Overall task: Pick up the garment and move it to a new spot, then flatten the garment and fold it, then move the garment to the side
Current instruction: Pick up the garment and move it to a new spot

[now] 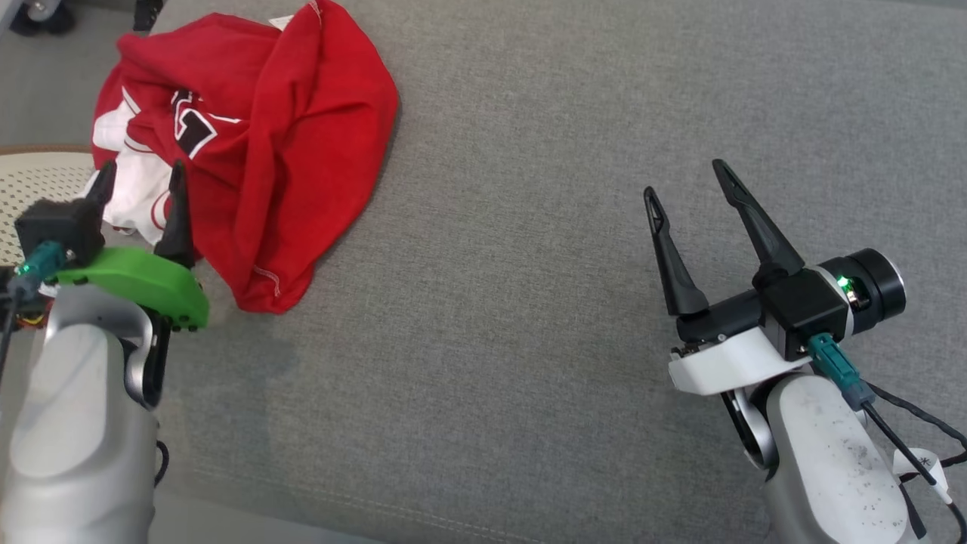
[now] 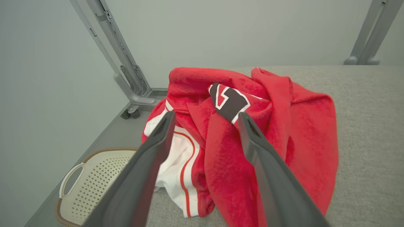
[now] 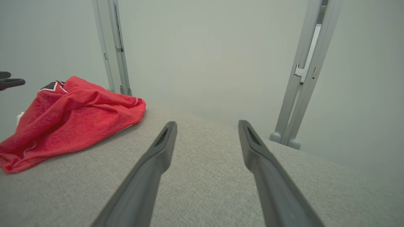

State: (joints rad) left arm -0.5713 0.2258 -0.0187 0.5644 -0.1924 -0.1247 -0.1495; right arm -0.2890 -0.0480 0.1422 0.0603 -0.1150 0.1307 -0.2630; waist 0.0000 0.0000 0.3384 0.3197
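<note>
Head view, Sam: left gripper (image 1: 143, 166) splayed wide, gripping nothing, tips over the white flank of the garment (image 1: 295, 128)!

And the right gripper (image 1: 684, 177), Jo?

Splayed too, empty, hovering well apart over bare bench (image 1: 529, 302).

The garment's lie?

Crumpled red heap by the bench's far left corner, long axis running far edge to near, stitched hem pointing nearward. Cream basket (image 1: 38, 181) sits just off the left edge, with grey frame posts (image 3: 303, 78) and a pale wall (image 3: 205, 63) behind.

Head overhead, wrists low; garment (image 1: 302, 136) common.
</note>
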